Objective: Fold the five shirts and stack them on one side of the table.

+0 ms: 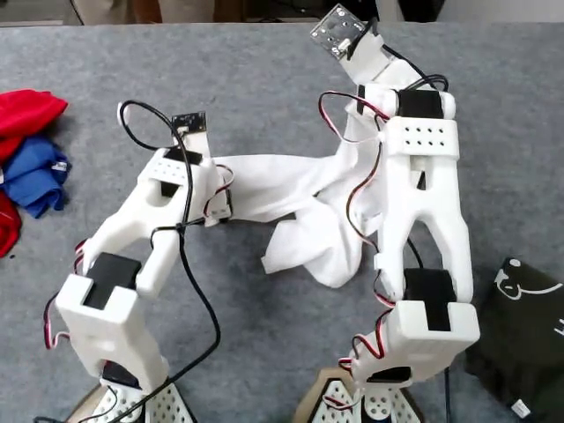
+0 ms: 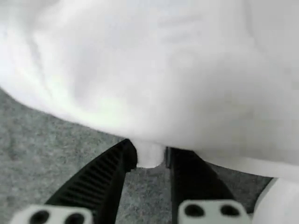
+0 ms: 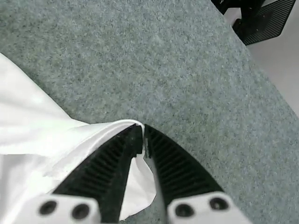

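Left gripper point(image 2: 150, 157) and right gripper point(image 3: 143, 136), arms stretched forward, each have an edge of the white shirt point(image 1: 282, 189) between their jaws.

I see a plain white shirt point(image 1: 300, 198) on my speckled grey tabletop point(image 1: 264, 70). The red shirt point(image 1: 26, 110) and the blue shirt point(image 1: 35, 176) are solid colours. The black shirt point(image 1: 520, 344) bears a white print. My left tool point(image 2: 149, 156) and right tool point(image 3: 142, 135) are ribbed black, on white arms point(image 1: 423, 203).

even, bright light from above; faint soft shadows on the table point(image 1: 264, 79); white shirt point(image 2: 154, 70) glares in left wrist view.
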